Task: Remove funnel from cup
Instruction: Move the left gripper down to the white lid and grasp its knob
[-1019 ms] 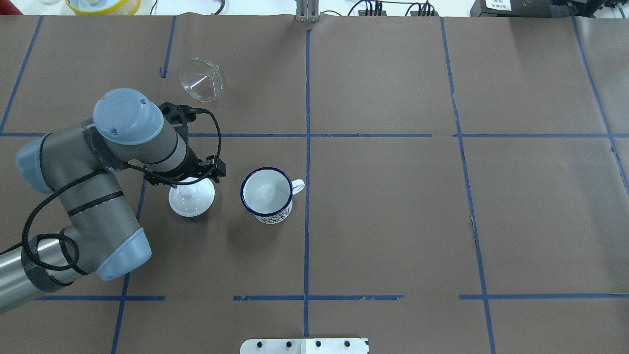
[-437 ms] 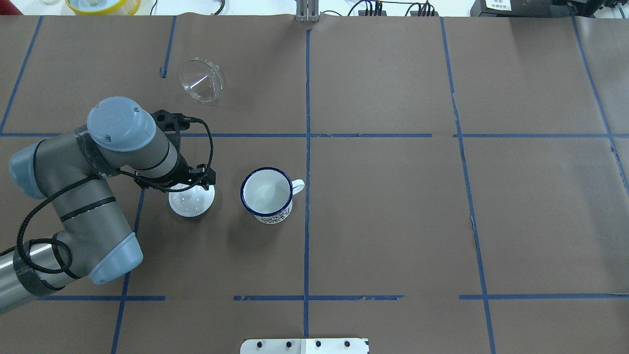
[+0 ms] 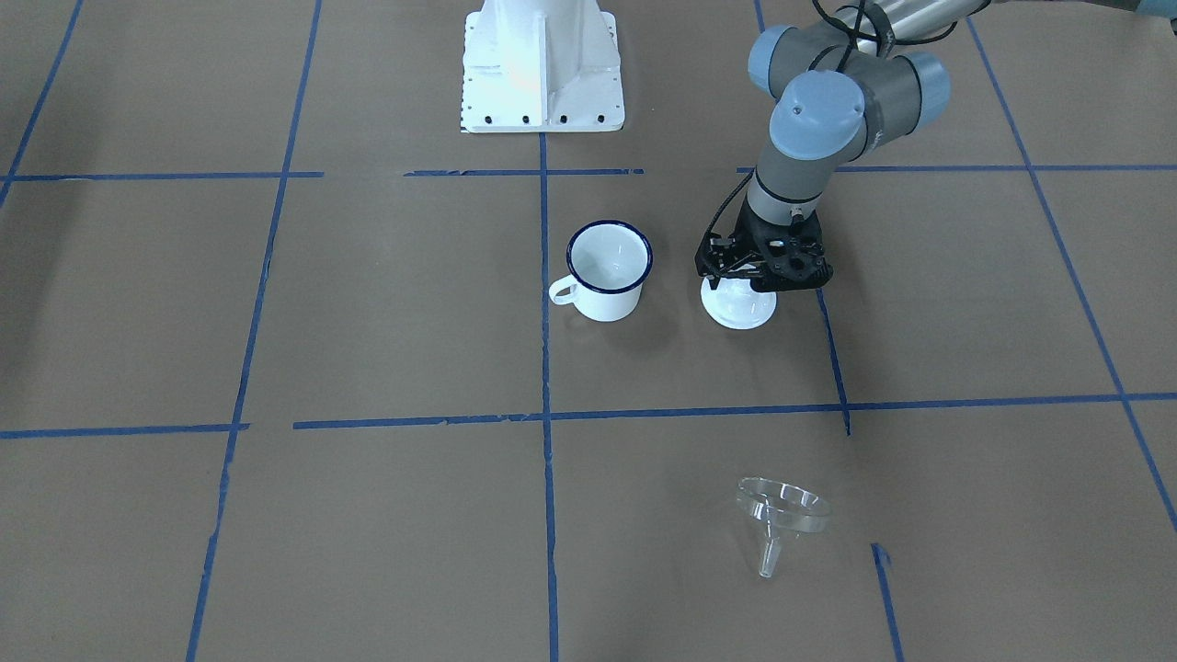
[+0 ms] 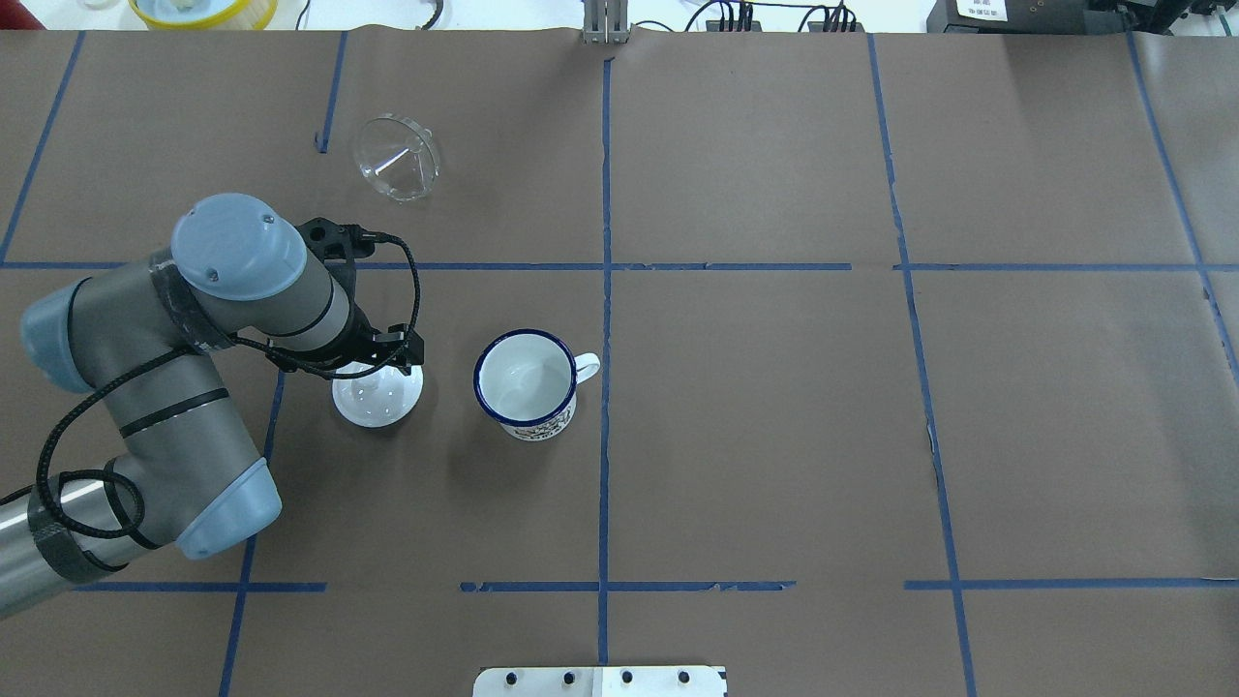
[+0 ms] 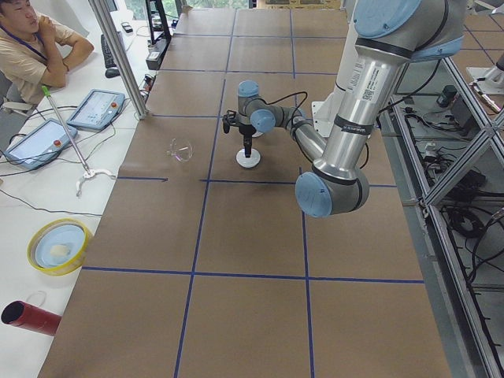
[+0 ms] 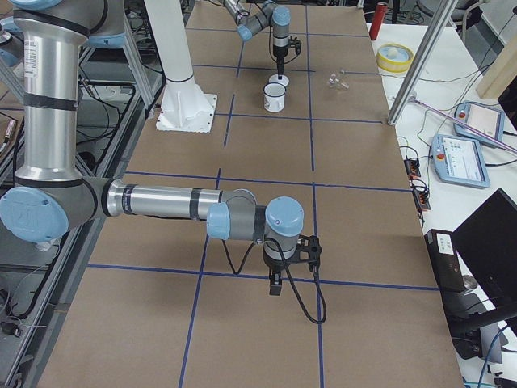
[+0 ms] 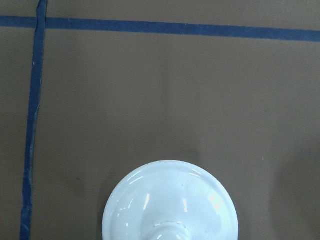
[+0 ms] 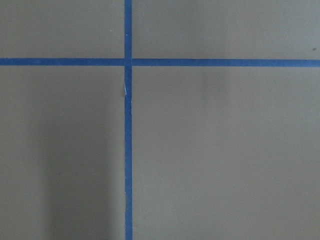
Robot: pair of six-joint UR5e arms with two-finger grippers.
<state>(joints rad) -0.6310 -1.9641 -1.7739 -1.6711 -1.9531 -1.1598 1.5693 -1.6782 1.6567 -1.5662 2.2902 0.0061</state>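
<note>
The clear funnel [image 4: 397, 158] lies on its side on the brown table, far from the cup; it also shows in the front view [image 3: 782, 510]. The white cup with a blue rim [image 4: 528, 382] stands upright and empty, also in the front view [image 3: 607, 267]. My left gripper [image 4: 382, 363] points down right over a round white domed lid [image 4: 377, 402] left of the cup, covering its knob. Its fingers are hidden, so I cannot tell if it is open or shut. My right gripper [image 6: 276, 289] hangs low over bare table far from both; I cannot tell its state.
The lid fills the bottom of the left wrist view [image 7: 170, 200]. Blue tape lines cross the brown table [image 4: 774, 436]. The white robot base [image 3: 542, 64] stands at the table's near edge. A yellow dish [image 4: 203, 10] sits beyond the far edge.
My left arm moved a little left and its gripper came over the lid's knob, which no longer shows. Since 0.4 s ago it has barely moved. Funnel and cup have not moved.
</note>
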